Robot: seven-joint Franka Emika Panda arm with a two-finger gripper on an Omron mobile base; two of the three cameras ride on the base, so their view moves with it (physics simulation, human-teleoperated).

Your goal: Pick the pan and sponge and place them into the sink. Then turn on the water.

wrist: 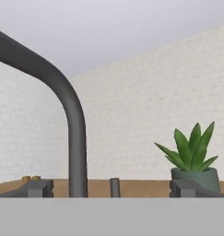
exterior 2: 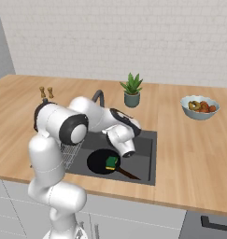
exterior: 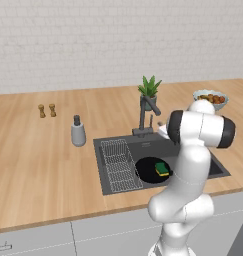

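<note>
Facing faucet [wrist: 72, 124], pincer [wrist: 111, 188] seemingly open

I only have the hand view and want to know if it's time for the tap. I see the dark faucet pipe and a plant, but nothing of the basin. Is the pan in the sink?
Observer: Yes, the pan lies flat in the sink, beside the wire rack.
Operator: And the other item?
Observer: The sponge sits on the pan, green side up.
Operator: Is water running?
Observer: No stream shows under the faucet spout.
</note>
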